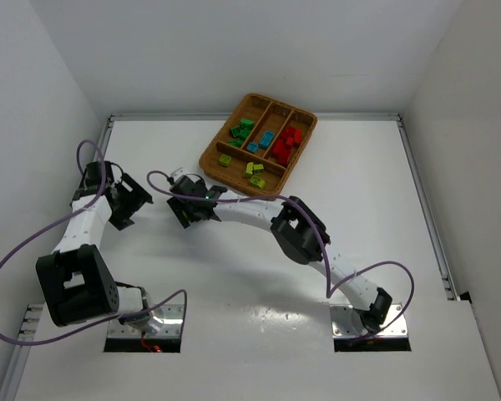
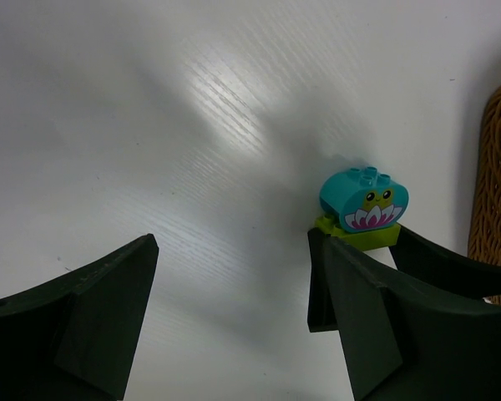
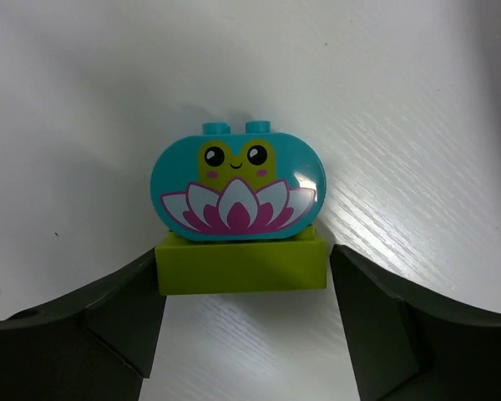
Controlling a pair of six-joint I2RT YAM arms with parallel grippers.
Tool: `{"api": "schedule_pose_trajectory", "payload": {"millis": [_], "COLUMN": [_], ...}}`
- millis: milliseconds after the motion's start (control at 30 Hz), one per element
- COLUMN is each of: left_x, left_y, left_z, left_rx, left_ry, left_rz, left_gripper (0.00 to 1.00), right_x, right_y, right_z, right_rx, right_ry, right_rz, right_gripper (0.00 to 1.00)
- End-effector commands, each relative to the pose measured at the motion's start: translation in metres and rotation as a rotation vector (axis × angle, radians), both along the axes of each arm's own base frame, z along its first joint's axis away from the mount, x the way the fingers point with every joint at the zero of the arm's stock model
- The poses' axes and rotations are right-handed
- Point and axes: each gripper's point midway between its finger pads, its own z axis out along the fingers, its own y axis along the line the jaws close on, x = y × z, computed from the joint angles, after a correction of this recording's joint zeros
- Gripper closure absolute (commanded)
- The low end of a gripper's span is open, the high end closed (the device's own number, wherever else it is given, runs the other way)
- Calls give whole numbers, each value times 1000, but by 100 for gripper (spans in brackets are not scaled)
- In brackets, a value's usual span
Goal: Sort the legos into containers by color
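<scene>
A light blue rounded lego [image 3: 236, 180] with a frog and lotus print sits stacked on a lime lego [image 3: 242, 264] on the white table. My right gripper [image 3: 246, 261] is open, one finger on each side of the lime brick. The left finger is at the brick's edge and a thin gap shows on the right. The stack also shows in the left wrist view [image 2: 363, 200], ahead and right of my open, empty left gripper [image 2: 238, 251]. The wicker tray [image 1: 220, 144] holds green [image 1: 242, 129], blue [image 1: 267, 138], red [image 1: 285, 144] and lime [image 1: 255, 171] legos.
In the top view my right gripper [image 1: 186, 200] reaches across to the left, close to my left gripper [image 1: 132, 202]. The tray's wicker wall [image 2: 493, 184] stands just right of the stack. White walls enclose the table.
</scene>
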Motion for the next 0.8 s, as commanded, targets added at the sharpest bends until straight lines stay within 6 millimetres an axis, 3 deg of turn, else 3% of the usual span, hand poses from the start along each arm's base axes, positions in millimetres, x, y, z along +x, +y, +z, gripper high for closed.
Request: {"api": "schedule_pose_trajectory", "payload": {"millis": [0,167,267,300,333,367,400,433,500,533,567,667,733,767], "left_x": [2,-1,6,8,7,9,12,12,17,23,24,26,24,19], "left_y": [-1,-5,-17,-30,-37,-42,-46,-58,-76,-85,-97,-121,-143,-158], "left_z": [2,-3,-1,1,-3,0,-1,2,8,17,22,29,34,42], "left_rx": [-12,-27,-77,-140,-177,-201,-220,-275,-324,-348,-356,-436,-524,-616], "left_ry": [-20,-16,-51,-77,-75,-93,-111,-136,-165,-186,-194,-208,-226,-231], "left_rz": [-17,-36,-106,-148,-168,-187,-213,-252,-304,-334,-377,-467,-577,-639], "left_gripper": [14,14,14,14,14,14,14,14,14,14,14,14,14,14], "right_x": [4,1,-6,-5,-18,-22,-21,-32,-45,-54,-66,-80,-93,-97], "right_y": [2,6,7,3,-10,-4,-16,-32,-44,-66,-84,-107,-124,-128], "right_z": [-1,8,33,42,29,68,76,67,82,90,78,95,87,101], "right_rx": [-17,-4,85,118,103,194,194,164,186,187,159,177,168,207], "right_ry": [-38,-57,-70,-65,-36,-69,-70,-49,-50,-50,-21,1,39,37], "right_rz": [18,20,35,32,47,72,62,61,88,92,83,67,39,20], "right_gripper": [26,48,50,51,51,51,51,51,51,51,51,51,52,52]}}
